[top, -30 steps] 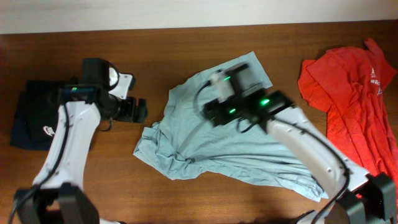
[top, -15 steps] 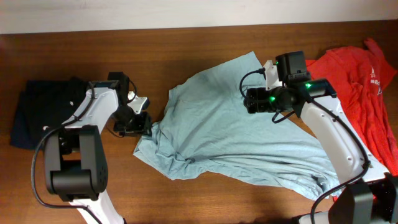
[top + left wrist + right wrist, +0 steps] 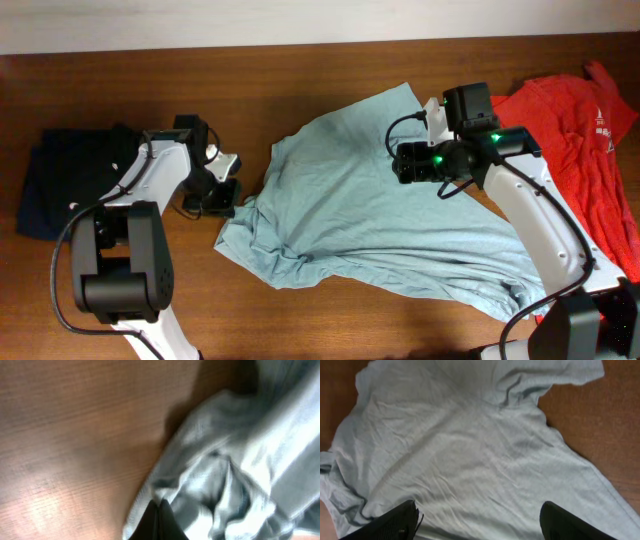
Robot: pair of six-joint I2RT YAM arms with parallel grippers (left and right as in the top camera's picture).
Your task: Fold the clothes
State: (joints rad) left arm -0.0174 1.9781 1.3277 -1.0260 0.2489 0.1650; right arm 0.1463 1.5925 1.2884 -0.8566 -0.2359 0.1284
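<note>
A crumpled light blue shirt (image 3: pixel 380 225) lies spread across the middle of the table. My left gripper (image 3: pixel 226 196) is at the shirt's left edge. In the left wrist view its fingertips (image 3: pixel 159 506) are pressed together, with a fold of the blue shirt's hem (image 3: pixel 215 475) pinched between them. My right gripper (image 3: pixel 404 162) hovers over the shirt's upper right part. Its fingers (image 3: pixel 395 521) stand wide apart in the right wrist view and the flat cloth (image 3: pixel 470 445) lies below them. Nothing is held between them.
A red shirt (image 3: pixel 575 140) lies bunched at the right edge of the table. A dark navy garment (image 3: pixel 60 180) sits folded at the far left. Bare wooden tabletop (image 3: pixel 300 70) runs along the back and the front left.
My left gripper has come to the shirt's left edge and closed on it. The right arm has moved to the right.
</note>
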